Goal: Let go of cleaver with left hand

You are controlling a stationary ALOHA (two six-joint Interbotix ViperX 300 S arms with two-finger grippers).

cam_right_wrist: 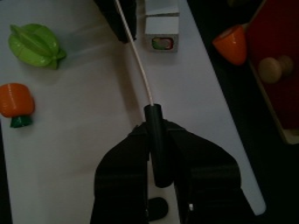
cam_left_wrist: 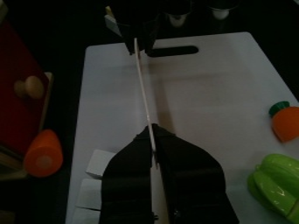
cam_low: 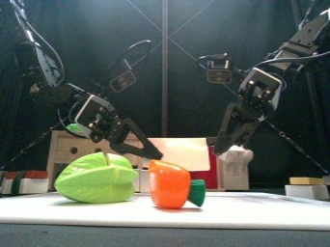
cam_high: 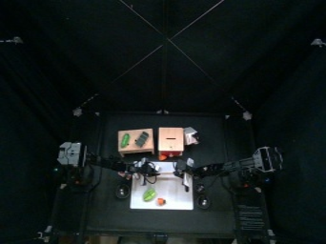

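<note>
Left wrist view: left tool [cam_left_wrist: 156,140] clamped on thin, pale silvery flat-bladed cleaver [cam_left_wrist: 142,83], edge-on above white cutting board [cam_left_wrist: 222,96]. Right tool [cam_right_wrist: 156,144] clamped on its black handle. Probably light, stiff, slippery; handle safest.

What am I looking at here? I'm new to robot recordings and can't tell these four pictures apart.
This is a robot with two black arms. One picture looks down from above, one looks level from the front, and two come from wrist cameras. On the white cutting board lie a green vegetable and an orange-red food piece. Both arms hold one cleaver, seen edge-on as a thin pale line: the left tool grips its blade end, the right tool its black handle.
</note>
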